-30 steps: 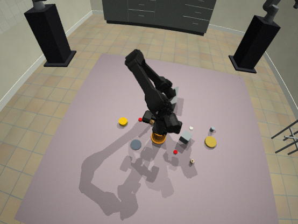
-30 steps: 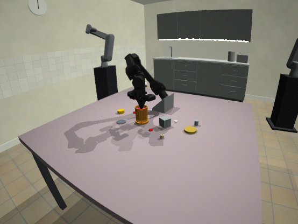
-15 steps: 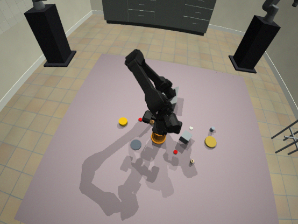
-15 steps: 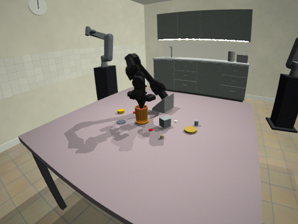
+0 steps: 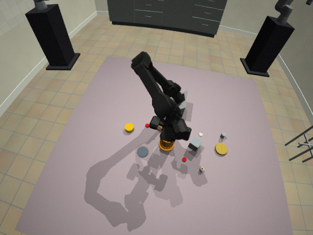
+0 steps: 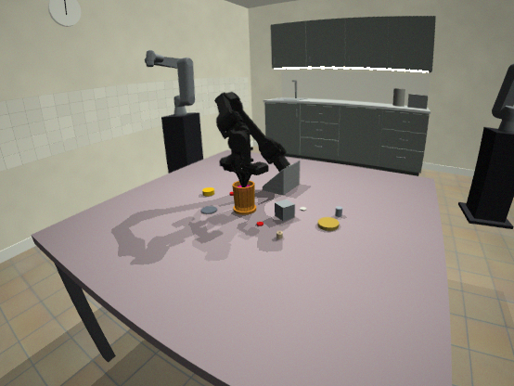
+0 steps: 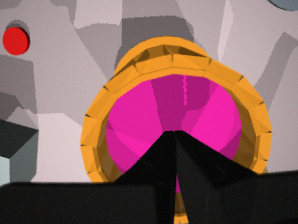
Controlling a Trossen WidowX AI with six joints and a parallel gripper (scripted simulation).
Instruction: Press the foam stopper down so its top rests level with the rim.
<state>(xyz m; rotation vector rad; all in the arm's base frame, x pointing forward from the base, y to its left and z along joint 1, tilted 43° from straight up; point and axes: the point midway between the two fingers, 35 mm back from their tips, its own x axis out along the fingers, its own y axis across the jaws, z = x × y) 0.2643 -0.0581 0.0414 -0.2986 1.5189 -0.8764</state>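
Presently: tool (image 6: 244, 184) (image 7: 173, 140), one, fingers together, nothing between. Advised: press straight down in small steps, lifting off between presses to judge the sprung-back level. Foam stopper (image 7: 135, 107), one: magenta, round, inside the jar's rim. Jar (image 5: 166, 145) (image 6: 244, 199) (image 7: 95, 120), one: orange, ribbed, upright, grey block (image 5: 195, 144) (image 6: 285, 210) at three o'clock in the exterior view.

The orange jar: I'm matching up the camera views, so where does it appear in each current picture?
Top: just below centre, partly under the arm, the orange jar.
Exterior: near centre, upright beneath the gripper.
Wrist: centre to lower middle, its rim around the pink stopper.
Shared landmark: the grey cube.
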